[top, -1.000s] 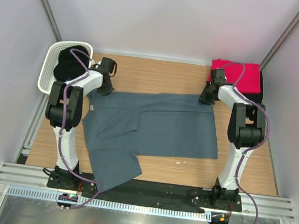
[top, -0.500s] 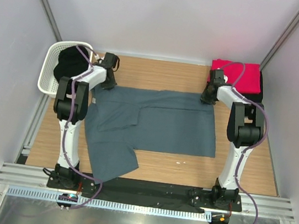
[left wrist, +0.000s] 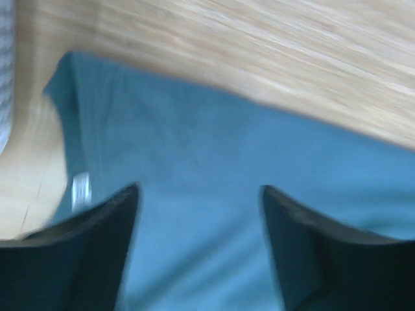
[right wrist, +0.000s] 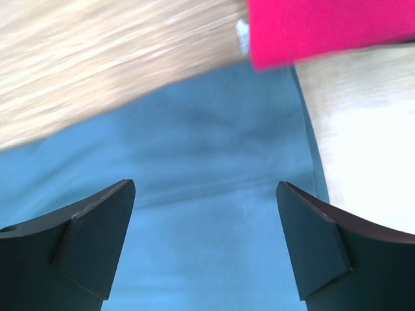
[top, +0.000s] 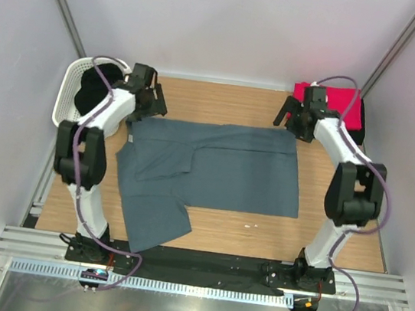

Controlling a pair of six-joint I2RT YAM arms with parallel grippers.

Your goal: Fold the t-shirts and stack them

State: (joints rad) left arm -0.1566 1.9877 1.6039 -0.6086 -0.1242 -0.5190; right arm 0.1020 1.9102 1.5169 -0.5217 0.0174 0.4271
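Both arms have lifted back from the far corners of the slate blue-grey t-shirt (top: 221, 165) since a second ago, and its far edge now lies straight across the table (top: 223, 100). It is spread flat, one sleeve folded in over the chest and its near-left part running over the table's near edge. At the far left a white basket (top: 61, 104) holds a black shirt (top: 93, 89); at the far right a folded red shirt (top: 340, 101) sits in the corner. The left tool (top: 148, 97) and right tool (top: 294, 117) hover just past the far corners, each with jaws spread and nothing between them. Such cloth looks light, limp and liable to sag or slide, so I judge a two-point pinch at matching edge corners, taking only the layers meant to move, the safest hold for the next fold
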